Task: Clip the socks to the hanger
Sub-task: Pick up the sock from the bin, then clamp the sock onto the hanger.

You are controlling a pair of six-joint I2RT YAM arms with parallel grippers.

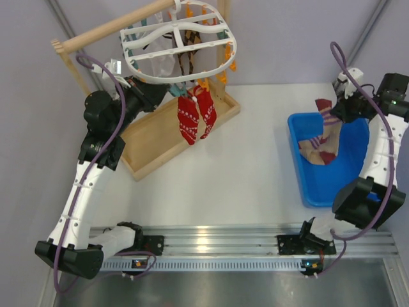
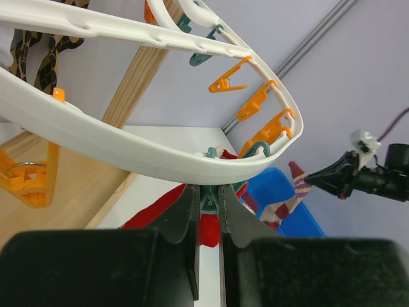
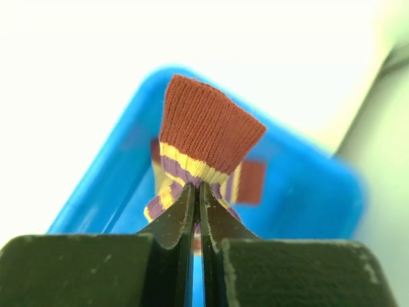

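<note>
Right gripper (image 3: 197,189): jaws pinched tight on one striped sock (image 3: 208,131), ribbed knit, red cuff up, over blue plastic bin (image 3: 300,192). Left gripper (image 2: 206,192): jaws narrow, squeezing one teal clip (image 2: 209,199) under rim of white oval hanger (image 2: 128,146). Top view alone shows two red dotted socks (image 1: 190,121) hanging from hanger over wooden tray (image 1: 153,144), and more striped fabric (image 1: 312,151) in bin.

In the right gripper (image 3: 197,192): striped sock (image 3: 208,134), rust-red cuff, yellow and purple bands; behind, blue bin (image 3: 307,192). In the left gripper (image 2: 208,189): teal clip (image 2: 209,202); above, white hanger (image 2: 128,144), orange clips (image 2: 227,78); below, red sock (image 2: 156,208).
</note>
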